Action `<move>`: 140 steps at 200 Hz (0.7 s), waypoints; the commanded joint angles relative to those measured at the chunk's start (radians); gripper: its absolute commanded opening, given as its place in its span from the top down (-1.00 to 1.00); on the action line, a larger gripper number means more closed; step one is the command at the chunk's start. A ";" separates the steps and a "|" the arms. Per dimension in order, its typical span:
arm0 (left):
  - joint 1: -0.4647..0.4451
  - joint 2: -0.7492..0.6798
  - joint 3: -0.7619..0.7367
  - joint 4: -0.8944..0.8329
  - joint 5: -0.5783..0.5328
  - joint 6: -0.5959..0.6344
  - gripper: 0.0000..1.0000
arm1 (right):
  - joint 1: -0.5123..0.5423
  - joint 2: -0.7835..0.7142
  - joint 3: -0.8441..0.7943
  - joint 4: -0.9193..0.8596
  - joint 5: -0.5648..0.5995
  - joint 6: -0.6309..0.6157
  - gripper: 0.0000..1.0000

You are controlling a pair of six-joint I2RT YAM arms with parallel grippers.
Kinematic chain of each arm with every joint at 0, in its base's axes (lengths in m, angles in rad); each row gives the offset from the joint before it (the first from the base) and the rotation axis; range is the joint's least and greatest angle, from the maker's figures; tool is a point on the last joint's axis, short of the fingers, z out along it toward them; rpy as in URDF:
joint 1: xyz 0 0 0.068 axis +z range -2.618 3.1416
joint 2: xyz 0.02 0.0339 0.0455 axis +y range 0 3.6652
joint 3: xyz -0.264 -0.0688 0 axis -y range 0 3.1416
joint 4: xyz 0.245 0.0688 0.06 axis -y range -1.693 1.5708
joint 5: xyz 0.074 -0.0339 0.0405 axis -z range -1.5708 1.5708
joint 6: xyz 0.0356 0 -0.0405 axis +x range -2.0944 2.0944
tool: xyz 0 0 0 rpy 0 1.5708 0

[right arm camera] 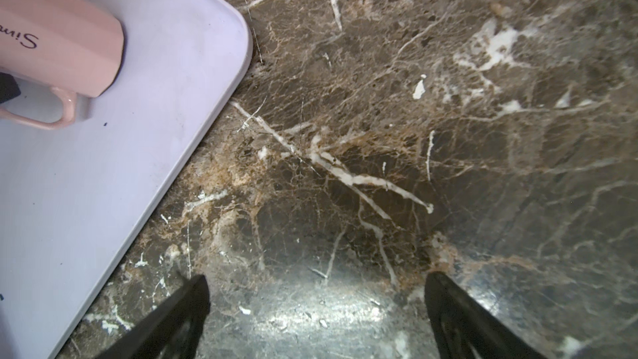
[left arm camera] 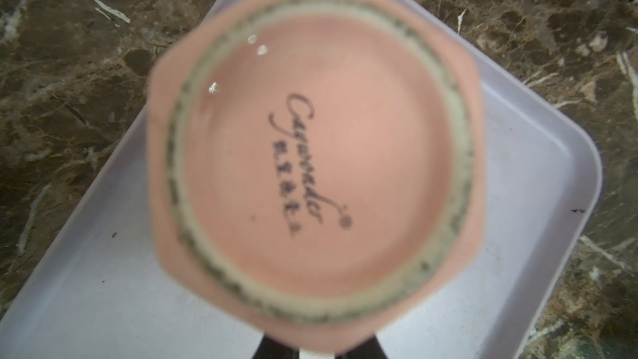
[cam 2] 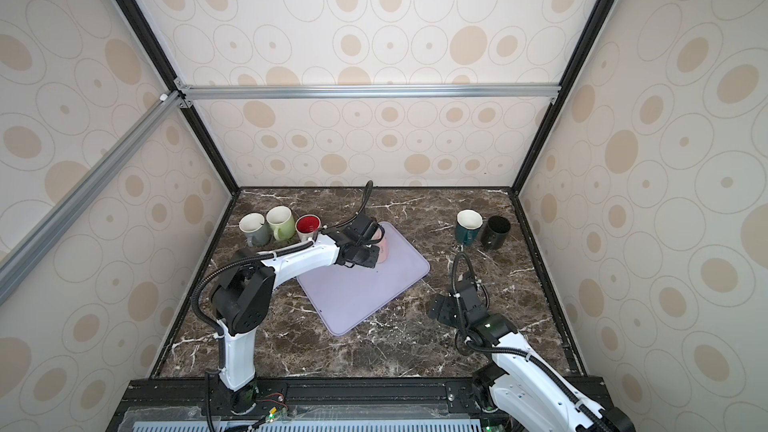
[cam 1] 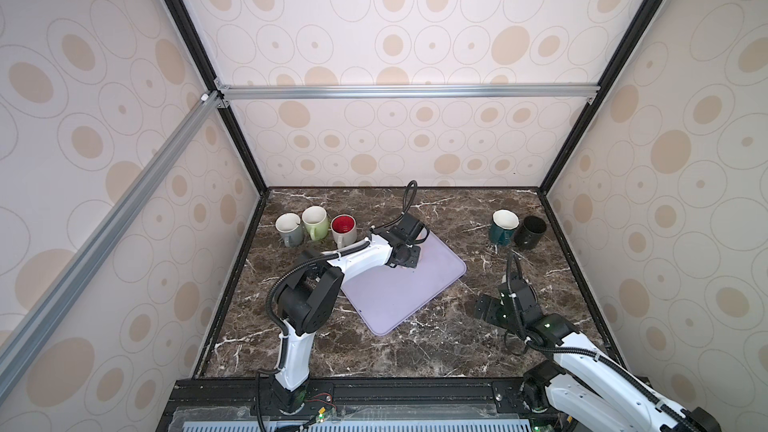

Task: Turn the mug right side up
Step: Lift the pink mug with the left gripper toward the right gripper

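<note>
Six mugs: one grey mug (cam 1: 289, 229), one green mug (cam 1: 316, 222), one red-lined mug (cam 1: 344, 230), one teal mug (cam 1: 503, 227), one black mug (cam 1: 531, 233), one pink mug (left arm camera: 321, 160). One lavender tray (cam 1: 407, 292).

mug (right arm camera: 62, 46) over tray (cam 2: 365, 297) | three mugs (cam 2: 279, 220) — behind-left | two mugs (cam 2: 468, 224) — behind-right

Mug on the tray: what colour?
The mug is pale pink; it shows best in the right wrist view.

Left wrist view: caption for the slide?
Underside of the pink mug, maker's mark legible, fills the frame; lilac tray and marble table behind.
</note>
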 commanded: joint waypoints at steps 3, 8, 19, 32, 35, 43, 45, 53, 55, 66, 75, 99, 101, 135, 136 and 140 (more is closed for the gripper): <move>0.008 -0.048 -0.053 0.047 0.042 -0.012 1.00 | 0.004 -0.004 -0.009 0.008 -0.020 0.006 -1.00; 0.008 -0.057 -0.065 0.059 0.044 -0.015 1.00 | 0.004 -0.001 -0.006 0.012 -0.024 0.005 -1.00; 0.010 -0.076 -0.088 0.082 0.050 -0.018 1.00 | 0.003 0.007 -0.002 0.015 -0.036 0.007 -1.00; 0.014 -0.097 -0.109 0.101 0.056 -0.020 1.00 | 0.004 0.018 0.008 0.019 -0.055 0.006 -1.00; 0.015 -0.100 -0.115 0.106 0.058 -0.020 1.00 | 0.004 0.021 0.011 0.019 -0.059 0.006 -1.00; 0.016 -0.111 -0.129 0.118 0.059 -0.023 1.00 | 0.004 0.028 0.016 0.022 -0.070 0.006 -1.00; 0.017 -0.114 -0.131 0.122 0.061 -0.023 1.00 | 0.004 0.030 0.019 0.023 -0.072 0.006 -1.00; 0.020 -0.124 -0.143 0.135 0.067 -0.025 1.00 | 0.004 0.038 0.025 0.023 -0.083 0.005 -0.99; 0.021 -0.127 -0.147 0.140 0.068 -0.025 1.00 | 0.004 0.040 0.026 0.024 -0.087 0.005 -0.99; 0.026 -0.138 -0.164 0.163 0.081 -0.026 1.00 | 0.004 0.051 0.038 0.023 -0.099 0.003 -0.99; 0.028 -0.149 -0.179 0.184 0.093 -0.030 1.00 | 0.004 0.058 0.046 0.021 -0.109 0.001 -0.99; 0.043 -0.172 -0.212 0.228 0.137 -0.044 1.00 | 0.004 0.064 0.070 0.006 -0.139 -0.008 -0.99; 0.043 -0.173 -0.214 0.233 0.142 -0.045 1.00 | 0.004 0.064 0.072 0.006 -0.141 -0.007 -0.99; 0.058 -0.202 -0.252 0.295 0.197 -0.062 1.00 | 0.004 0.049 0.075 0.059 -0.215 0.017 -0.99; 0.059 -0.202 -0.252 0.295 0.199 -0.061 1.00 | 0.004 0.048 0.075 0.062 -0.219 0.018 -0.99; 0.059 -0.206 -0.253 0.300 0.204 -0.063 1.00 | 0.004 0.047 0.073 0.072 -0.231 0.021 -0.99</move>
